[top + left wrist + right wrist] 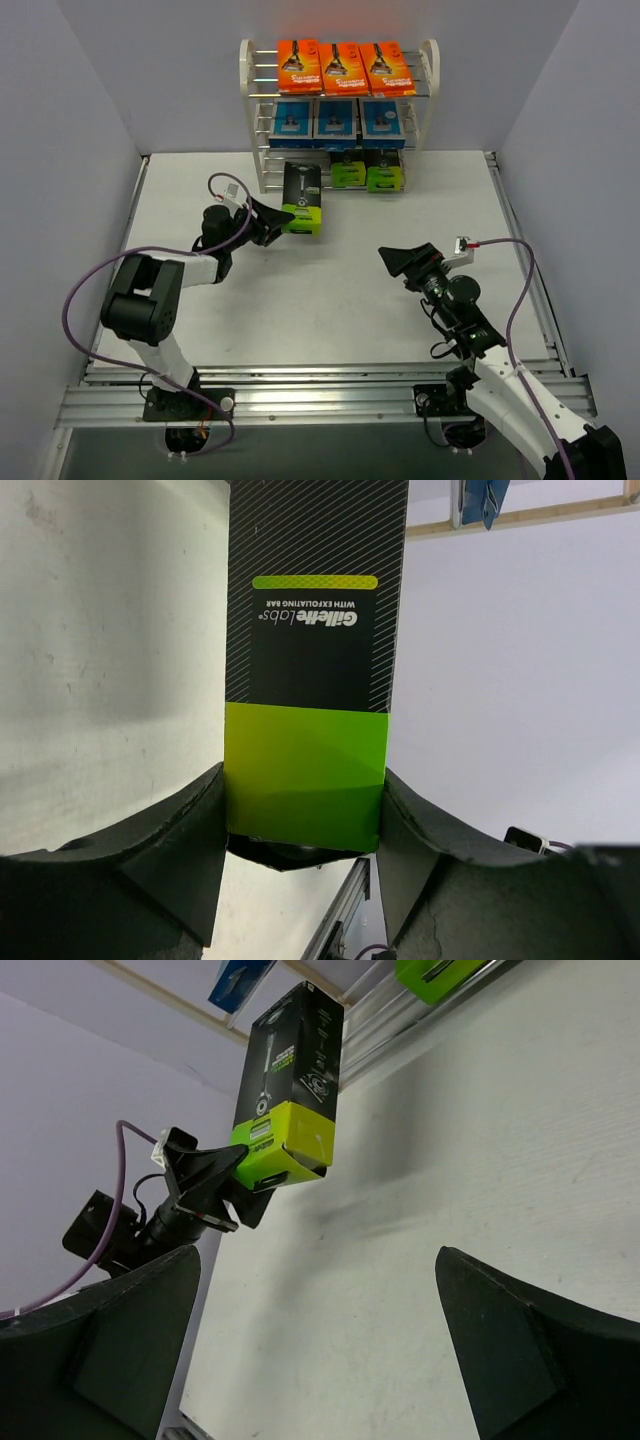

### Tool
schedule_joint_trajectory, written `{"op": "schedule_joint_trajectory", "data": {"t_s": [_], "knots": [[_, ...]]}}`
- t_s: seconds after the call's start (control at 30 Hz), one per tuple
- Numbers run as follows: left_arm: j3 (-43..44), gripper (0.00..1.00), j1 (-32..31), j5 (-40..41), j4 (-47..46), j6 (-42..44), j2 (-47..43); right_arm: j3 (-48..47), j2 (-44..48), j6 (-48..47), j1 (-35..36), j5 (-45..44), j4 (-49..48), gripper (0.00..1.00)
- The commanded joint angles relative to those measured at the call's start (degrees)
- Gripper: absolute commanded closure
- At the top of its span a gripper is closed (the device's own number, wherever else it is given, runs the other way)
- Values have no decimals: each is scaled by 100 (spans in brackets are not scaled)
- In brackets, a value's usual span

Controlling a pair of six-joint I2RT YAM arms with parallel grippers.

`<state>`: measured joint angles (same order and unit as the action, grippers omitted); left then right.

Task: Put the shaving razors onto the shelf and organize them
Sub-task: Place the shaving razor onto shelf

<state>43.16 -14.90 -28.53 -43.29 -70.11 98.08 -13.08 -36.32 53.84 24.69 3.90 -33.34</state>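
The white shelf stands at the back of the table. Three orange razor cards sit on its top tier and three blue packs on the middle one. Two black-and-lime boxes fill the middle and right of the bottom tier. My left gripper is shut on the green end of a third black-and-lime box. It holds that box above the table, just in front of the shelf's lower left. My right gripper stands open over the table's right half with nothing between its fingers.
White walls close in the table on the left, back and right. An aluminium rail runs along the near edge by the arm bases. A purple cable loops off the left arm and another off the right arm.
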Motion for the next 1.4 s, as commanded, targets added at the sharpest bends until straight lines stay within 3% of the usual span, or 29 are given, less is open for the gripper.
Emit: {"op": "schedule_joint_trajectory", "data": {"t_s": [0.0,0.3,0.83,1.37], "knots": [[658,98,31,-267,-1314,-135,307,51,-226,-164,-420,786,-558,0],[1924,98,39,-170,-691,32,1361,324,-1280,-251,-1677,2114,-1577,0],[3778,98,118,137,-75,190,2619,42,-1922,-1051,-1932,2343,-1719,0],[4737,98,189,269,22,269,3507,69,-2389,-1113,-2082,2378,-2176,0]]}}
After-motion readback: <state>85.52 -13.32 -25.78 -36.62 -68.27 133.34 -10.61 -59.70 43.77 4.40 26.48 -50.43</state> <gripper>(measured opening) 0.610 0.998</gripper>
